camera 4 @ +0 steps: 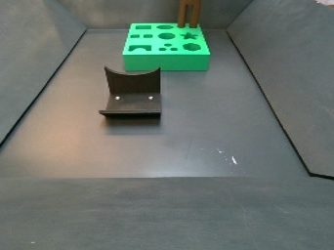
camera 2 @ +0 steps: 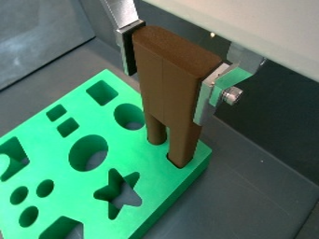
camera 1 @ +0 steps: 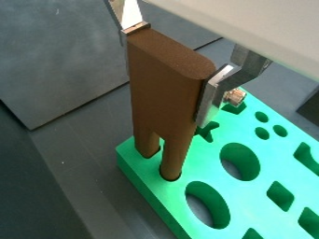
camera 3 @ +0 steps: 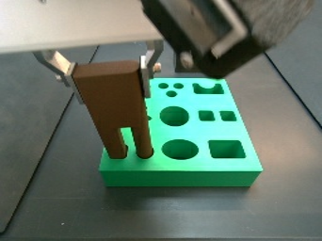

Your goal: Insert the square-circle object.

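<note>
The square-circle object [camera 1: 166, 89] is a tall brown block with two prongs, one round and one square. It stands upright over a corner of the green board [camera 1: 249, 177], with its prong tips in or at the board's holes. It also shows in a wrist view [camera 2: 169, 89] and a side view [camera 3: 116, 94]. My gripper [camera 1: 174, 61] is shut on the block's upper part, one silver finger on each side, as a wrist view [camera 2: 173, 61] also shows. In a side view only the prongs [camera 4: 190, 10] show, at the board's far edge [camera 4: 167, 44].
The green board [camera 3: 189, 151] has several cut-outs: circles, squares, a star, other shapes. The dark fixture [camera 4: 132, 93] stands on the dark floor nearer the camera than the board. Dark walls surround the floor.
</note>
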Available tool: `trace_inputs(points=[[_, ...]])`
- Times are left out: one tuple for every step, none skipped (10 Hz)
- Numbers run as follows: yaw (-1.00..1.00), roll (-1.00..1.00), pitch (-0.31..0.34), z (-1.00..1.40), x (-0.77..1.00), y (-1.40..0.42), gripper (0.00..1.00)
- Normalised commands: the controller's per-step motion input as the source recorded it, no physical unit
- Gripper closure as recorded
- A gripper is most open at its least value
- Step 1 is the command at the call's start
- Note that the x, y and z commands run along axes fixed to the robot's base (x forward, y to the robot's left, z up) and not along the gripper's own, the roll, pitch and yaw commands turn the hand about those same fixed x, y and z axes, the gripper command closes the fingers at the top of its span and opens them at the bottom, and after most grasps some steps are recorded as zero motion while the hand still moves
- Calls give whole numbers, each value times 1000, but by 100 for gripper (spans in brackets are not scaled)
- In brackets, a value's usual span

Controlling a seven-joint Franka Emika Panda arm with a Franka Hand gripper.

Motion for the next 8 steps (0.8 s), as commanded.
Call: trace_inputs(points=[[0, 0, -91, -463, 74, -34, 100], [0, 34, -46, -489, 103, 0, 100], [0, 39, -24, -443, 54, 0, 100], [0, 4, -20, -357, 0, 0, 100], [0, 0, -23, -309, 0, 0, 100], [0, -20, -24, -266, 0, 0, 100], [0, -70, -4, -23, 0, 6, 100], [0, 0, -4, 0, 0, 0, 100]])
